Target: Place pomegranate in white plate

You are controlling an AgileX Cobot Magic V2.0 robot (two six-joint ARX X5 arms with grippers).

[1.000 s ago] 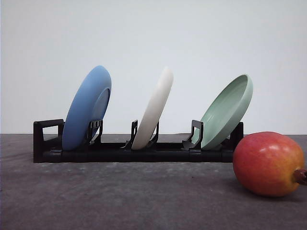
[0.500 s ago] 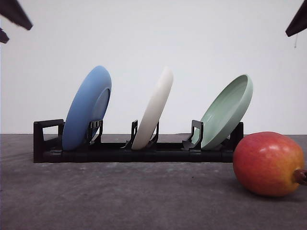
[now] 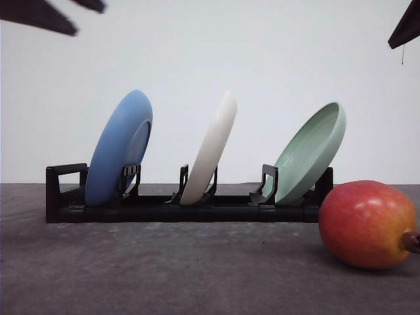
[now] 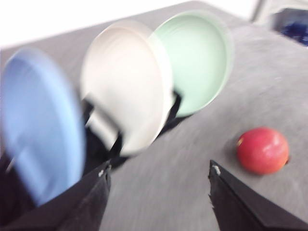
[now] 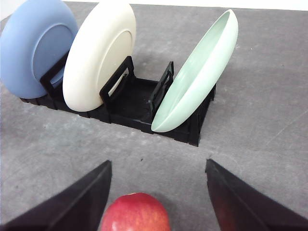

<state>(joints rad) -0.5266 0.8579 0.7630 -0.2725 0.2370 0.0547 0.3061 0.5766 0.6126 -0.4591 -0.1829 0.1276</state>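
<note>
No text, label, brand, number or sign can be read in any view. The plates, the rack, the fruit and the table are seen to be unmarked, and the left wrist view is too blurred for small print to be made out.
</note>
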